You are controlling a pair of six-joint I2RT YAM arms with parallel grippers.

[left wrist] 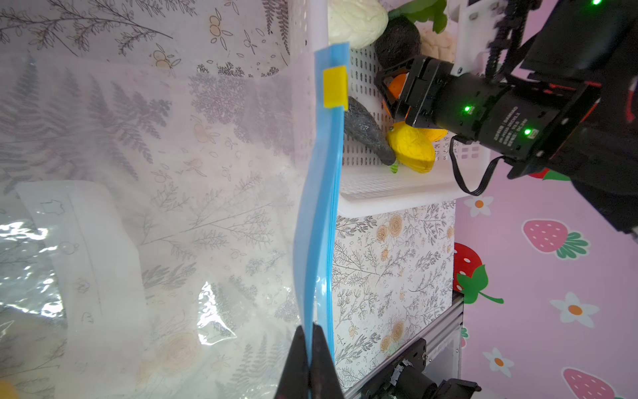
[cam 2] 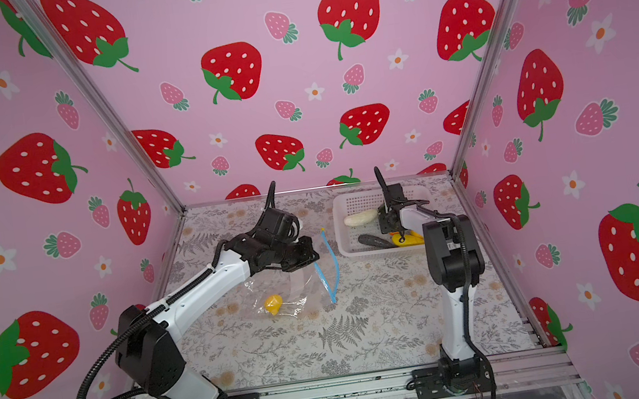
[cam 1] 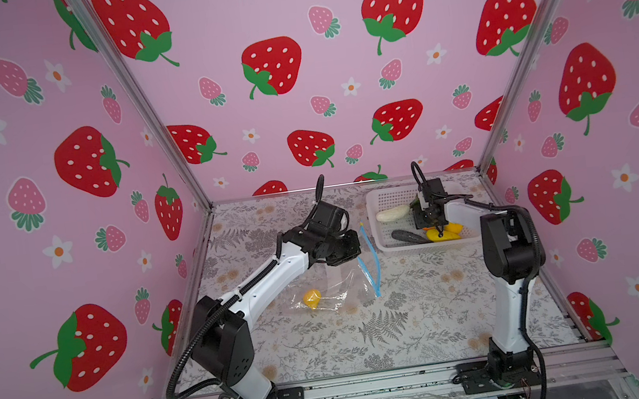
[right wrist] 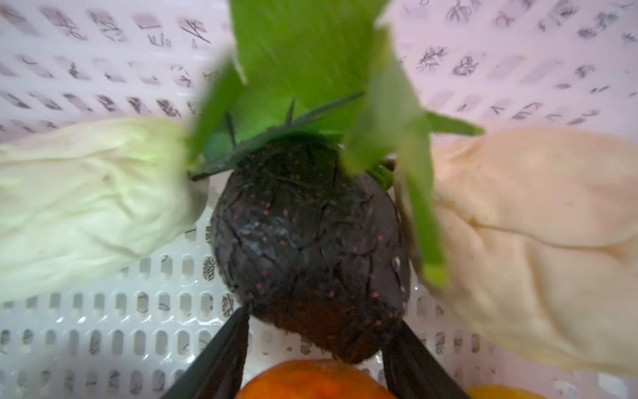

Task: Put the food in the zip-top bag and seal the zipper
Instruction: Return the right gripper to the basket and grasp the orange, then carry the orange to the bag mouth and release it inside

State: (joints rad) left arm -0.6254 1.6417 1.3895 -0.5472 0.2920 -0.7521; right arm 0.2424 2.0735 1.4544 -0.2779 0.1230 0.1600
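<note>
Counter (cam 1: 369, 336) up front, and a yellow piece (cam 1: 312, 299) sits inside the clear bag (cam 1: 333, 286) lying mid-counter. Left claw (left wrist: 310, 331) is clenched on the blue zipper (left wrist: 321, 207), with the slider (left wrist: 335, 87) at its far end. Back in the basket (cam 1: 391, 198), right claw (right wrist: 324, 315) straddles the orange piece, fingers at its sides. Whether it's squeezing, can't tell. White and beige pieces flank the black fruit.

Blurred green leaves (right wrist: 303, 51) up close
</note>
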